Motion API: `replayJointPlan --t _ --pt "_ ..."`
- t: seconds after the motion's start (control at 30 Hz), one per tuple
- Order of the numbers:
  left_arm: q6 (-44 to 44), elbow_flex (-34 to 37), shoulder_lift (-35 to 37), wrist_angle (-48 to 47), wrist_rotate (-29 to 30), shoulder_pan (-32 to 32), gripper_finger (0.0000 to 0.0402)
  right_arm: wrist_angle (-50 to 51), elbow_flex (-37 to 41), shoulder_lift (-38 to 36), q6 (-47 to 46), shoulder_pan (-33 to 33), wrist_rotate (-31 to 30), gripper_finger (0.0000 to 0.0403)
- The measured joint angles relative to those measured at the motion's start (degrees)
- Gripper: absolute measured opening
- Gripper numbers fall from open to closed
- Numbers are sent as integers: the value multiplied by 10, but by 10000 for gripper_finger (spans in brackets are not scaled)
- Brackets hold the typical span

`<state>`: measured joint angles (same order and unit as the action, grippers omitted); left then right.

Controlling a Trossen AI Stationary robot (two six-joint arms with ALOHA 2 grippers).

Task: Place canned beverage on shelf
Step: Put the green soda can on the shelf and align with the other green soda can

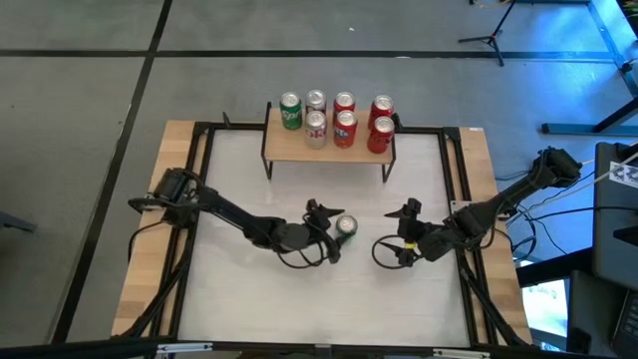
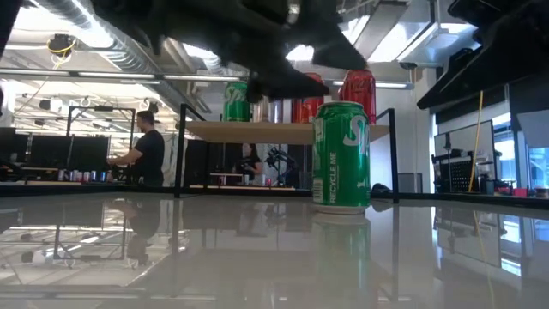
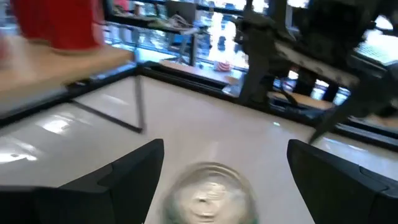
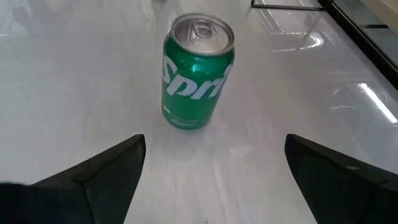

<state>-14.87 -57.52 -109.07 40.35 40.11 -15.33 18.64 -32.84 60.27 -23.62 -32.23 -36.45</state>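
A green soda can [image 1: 346,226] stands upright on its base on the white tabletop, in front of the shelf [image 1: 329,148]. It also shows in the low view [image 2: 341,154] and the right wrist view [image 4: 196,71]. My left gripper [image 1: 334,231] is open. Its fingers stand on either side of the can's silver top [image 3: 208,194] without touching it. My right gripper [image 1: 394,235] is open and empty, a little to the can's right and pointing at it. The shelf's light wood top carries several red, silver and green cans [image 1: 344,120].
The shelf stands on thin black legs [image 1: 267,165] at the table's far middle, inside the table's black frame [image 1: 199,199]. Bare white tabletop lies between the can and the shelf. People stand in the room beyond the table [image 2: 147,146].
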Motion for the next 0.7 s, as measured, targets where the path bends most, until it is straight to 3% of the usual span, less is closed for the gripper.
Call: replayJointPlan --t 0.27,0.53,0.7 --pt "20 -52 -67 -12 10 2 332 -8 0 0 0 0 10 380" --pt "33 -52 -67 -38 49 3 332 -11 0 1 -1 0 15 380" --pt "35 -51 -64 -36 38 0 332 -11 0 1 -1 0 15 380"
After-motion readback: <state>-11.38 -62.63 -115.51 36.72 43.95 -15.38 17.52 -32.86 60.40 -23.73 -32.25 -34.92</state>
